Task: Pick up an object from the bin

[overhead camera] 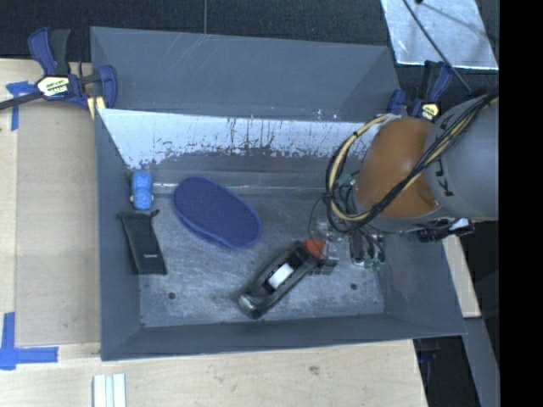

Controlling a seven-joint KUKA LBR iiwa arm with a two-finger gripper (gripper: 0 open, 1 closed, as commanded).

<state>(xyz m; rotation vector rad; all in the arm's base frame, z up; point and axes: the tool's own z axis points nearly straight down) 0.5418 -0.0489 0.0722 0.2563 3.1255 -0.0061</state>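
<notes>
Four loose things lie in the grey bin [254,83], with the gripper [329,257] low at the right.

Far to the gripper's left a small blue cylinder [141,190] lies by the wall, with a flat black block [142,244] just below it. Nearer, up and left of the gripper, lies a dark blue oval pad [217,212]. Just left of the gripper a long black tool [276,278] with a white label slants down toward the front wall, its red-tipped upper end at the gripper. Whether the jaws are spread or pressed together cannot be told under the wrist's orange cover [399,176].
</notes>
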